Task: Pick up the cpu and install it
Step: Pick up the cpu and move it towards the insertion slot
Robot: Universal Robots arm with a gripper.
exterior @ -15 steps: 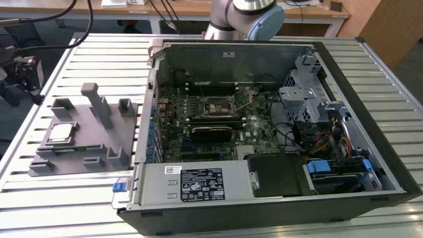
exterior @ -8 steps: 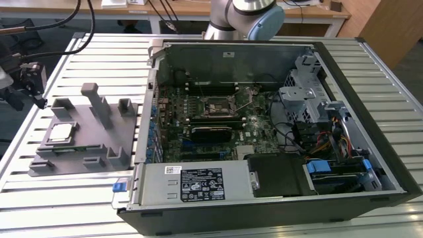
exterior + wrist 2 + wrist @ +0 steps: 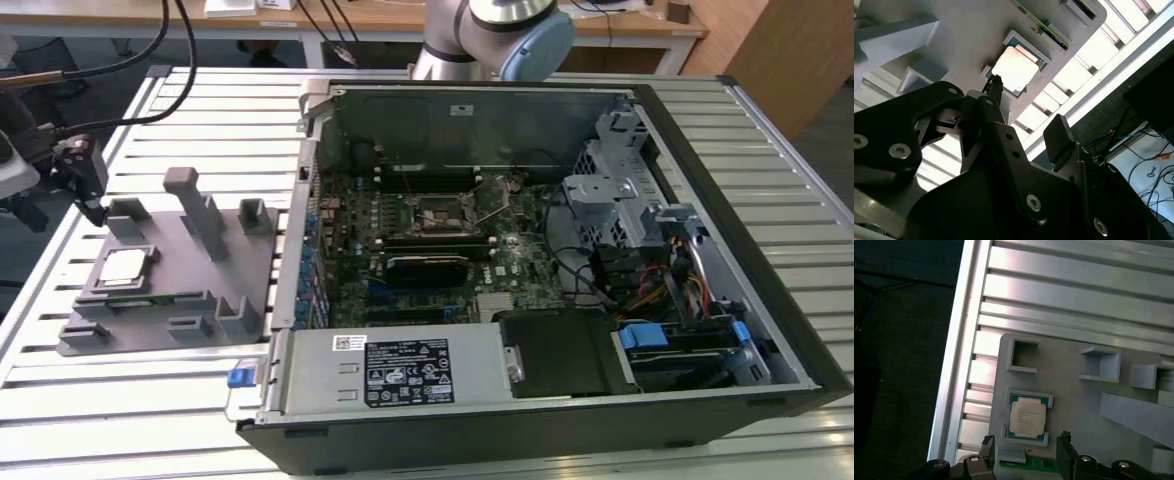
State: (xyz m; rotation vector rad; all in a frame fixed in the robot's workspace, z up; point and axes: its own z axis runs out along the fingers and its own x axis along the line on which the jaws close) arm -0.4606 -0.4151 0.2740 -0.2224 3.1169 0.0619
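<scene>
exterior view: the claw [image 3: 88, 205] hangs over the grey fixture plate [image 3: 200, 270] on the slatted aluminium table [image 3: 134, 400]. the cpu [image 3: 127, 266] lies flat in a recess of that plate, just below the claw and apart from it. the open computer case [image 3: 467, 120], with its motherboard [image 3: 400, 260] and black socket [image 3: 447, 215], stands well apart from the claw, toward the exterior view's right.

second wrist view: the claw [image 3: 1026, 105] is spread. the cpu [image 3: 1015, 68] sits beyond the fingertips [image 3: 994, 85], untouched (its top plate reflects brightly).

first wrist view: the fingertips [image 3: 1064, 440] stand wider apart than the cpu [image 3: 1027, 417]. the cpu lies in line with the gap between them, seated in the corner brackets of the grey fixture plate [image 3: 1074, 405]. the claw is empty.
</scene>
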